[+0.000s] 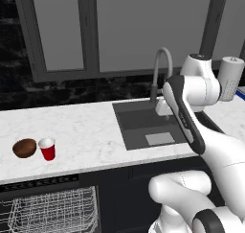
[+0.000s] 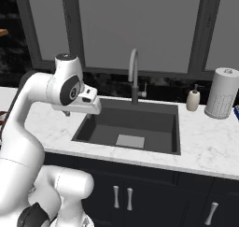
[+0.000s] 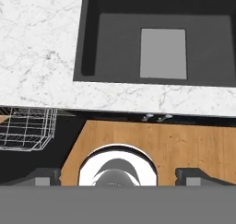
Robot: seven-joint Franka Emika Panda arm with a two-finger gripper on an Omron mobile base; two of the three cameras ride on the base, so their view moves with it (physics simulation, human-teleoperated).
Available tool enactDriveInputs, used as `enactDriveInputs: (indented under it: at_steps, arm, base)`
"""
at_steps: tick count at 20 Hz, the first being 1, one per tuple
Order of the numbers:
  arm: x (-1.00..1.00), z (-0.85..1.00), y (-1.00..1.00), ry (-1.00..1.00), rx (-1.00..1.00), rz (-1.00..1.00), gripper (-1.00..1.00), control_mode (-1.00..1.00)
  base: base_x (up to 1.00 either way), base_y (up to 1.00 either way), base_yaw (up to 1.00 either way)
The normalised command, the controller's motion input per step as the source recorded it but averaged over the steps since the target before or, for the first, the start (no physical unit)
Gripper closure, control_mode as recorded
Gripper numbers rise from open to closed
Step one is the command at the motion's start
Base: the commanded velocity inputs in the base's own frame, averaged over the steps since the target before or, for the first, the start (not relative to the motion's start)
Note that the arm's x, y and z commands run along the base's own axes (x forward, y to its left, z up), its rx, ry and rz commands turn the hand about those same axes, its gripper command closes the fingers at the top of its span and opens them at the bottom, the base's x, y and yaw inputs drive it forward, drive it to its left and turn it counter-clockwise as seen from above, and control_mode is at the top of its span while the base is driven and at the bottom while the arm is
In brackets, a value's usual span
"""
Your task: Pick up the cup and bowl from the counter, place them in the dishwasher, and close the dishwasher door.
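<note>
We're barely getting going: cup [image 1: 47,148] and bowl [image 1: 24,147] are both sitting on the worktop [image 1: 86,131] at 9 o'clock. Dishwasher [image 1: 48,205] is hanging open below, and our hand [image 3: 118,176] is spread wide, carrying nothing.

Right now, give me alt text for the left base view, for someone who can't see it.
A brown bowl and a red cup sit side by side, untouched, on a white marble counter, above the dishwasher with its wire rack showing. To their right are a dark sink, a faucet and the white robot arm.
</note>
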Motion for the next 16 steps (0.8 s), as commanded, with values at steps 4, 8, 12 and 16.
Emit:
enactDriveInputs:
  at_steps: [4, 8, 12, 16]
  arm:
    - [-0.11, -0.09, 0.00, 0.00, 0.00, 0.00, -1.00, -1.00]
    - [0.00, 0.00, -0.03, 0.00, 0.00, 0.00, -1.00, -1.00]
    - [-0.02, 0.00, -0.01, 0.00, 0.00, 0.00, -1.00, 1.00]
    - [0.00, 0.00, 0.00, 0.00, 0.00, 0.00, -1.00, 1.00]
  base:
    - [0.00, 0.00, 0.00]
    - [0.00, 0.00, 0.00]
    - [-0.22, 0.00, 0.00]
    - [-0.41, 0.00, 0.02]
